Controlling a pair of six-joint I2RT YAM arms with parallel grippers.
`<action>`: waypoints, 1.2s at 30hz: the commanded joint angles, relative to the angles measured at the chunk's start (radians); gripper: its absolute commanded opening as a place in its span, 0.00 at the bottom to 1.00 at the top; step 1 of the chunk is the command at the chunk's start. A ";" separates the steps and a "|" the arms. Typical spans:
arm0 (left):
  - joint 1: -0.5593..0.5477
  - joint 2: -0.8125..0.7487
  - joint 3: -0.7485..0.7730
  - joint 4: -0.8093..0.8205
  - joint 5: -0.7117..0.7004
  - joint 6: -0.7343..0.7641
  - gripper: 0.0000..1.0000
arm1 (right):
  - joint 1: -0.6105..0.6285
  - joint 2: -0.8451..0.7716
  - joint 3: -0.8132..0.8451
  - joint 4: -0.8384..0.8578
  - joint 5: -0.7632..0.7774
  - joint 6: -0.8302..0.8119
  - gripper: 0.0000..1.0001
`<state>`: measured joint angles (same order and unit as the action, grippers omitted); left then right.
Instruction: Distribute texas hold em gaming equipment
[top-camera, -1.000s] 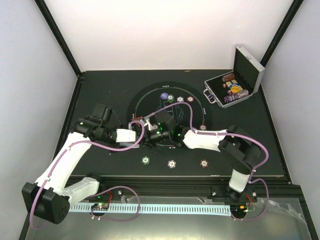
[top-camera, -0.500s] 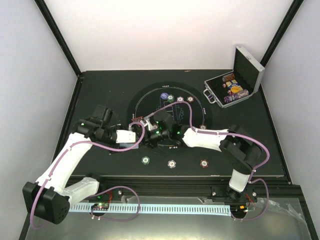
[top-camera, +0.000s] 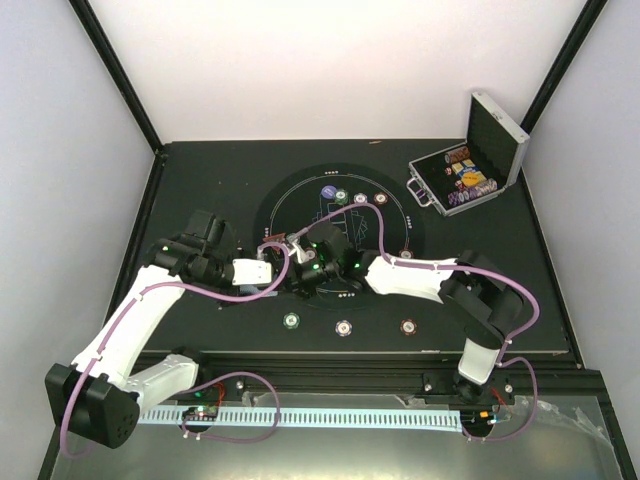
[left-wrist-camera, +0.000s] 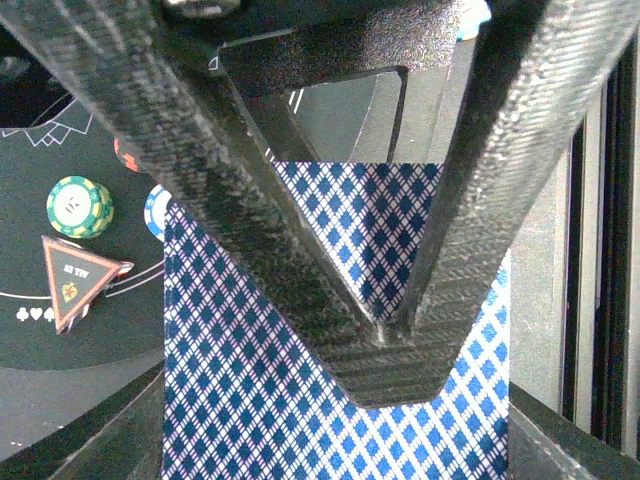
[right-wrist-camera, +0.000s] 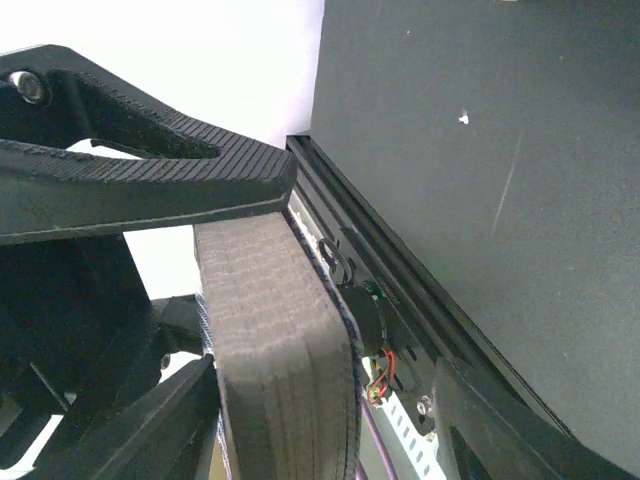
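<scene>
Left gripper (top-camera: 283, 277) and right gripper (top-camera: 303, 280) meet over the round black printed mat (top-camera: 395, 215).

Left wrist view: its fingers hold a blue-diamond-backed card deck (left-wrist-camera: 250, 400). The lettering on the red triangle marker (left-wrist-camera: 75, 280) is too small to read.

Right wrist view: its fingers are open around that deck, seen edge-on. Peeling one card could drag several off and spill them.

a robotics lab test cell, not a home or shop. plain white wall panels (top-camera: 330, 70) held in black metal frame struts (top-camera: 115, 75) box in a matte black tabletop (top-camera: 200, 180). two white-and-black jointed robot arms (top-camera: 130, 320) are bolted to a black extruded metal rail (top-camera: 350, 362) along the near edge. loose purple cables (top-camera: 240, 380) loop from them to small circuit boards with lit indicator lights (top-camera: 200, 410) beside a white slotted cable strip (top-camera: 330, 415).
</scene>
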<state>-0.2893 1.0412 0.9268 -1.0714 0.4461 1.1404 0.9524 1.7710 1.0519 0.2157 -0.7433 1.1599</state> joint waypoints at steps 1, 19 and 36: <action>-0.002 -0.013 0.010 0.018 0.015 -0.013 0.02 | -0.005 -0.030 -0.021 -0.028 -0.009 -0.022 0.60; -0.001 -0.013 -0.003 0.035 0.008 -0.022 0.02 | -0.037 -0.137 -0.038 -0.141 0.025 -0.078 0.42; 0.001 -0.014 -0.019 0.046 -0.008 -0.021 0.01 | -0.041 -0.173 0.009 -0.284 0.080 -0.150 0.30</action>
<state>-0.2893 1.0405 0.9062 -1.0458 0.4374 1.1244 0.9180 1.6253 1.0321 -0.0380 -0.6815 1.0248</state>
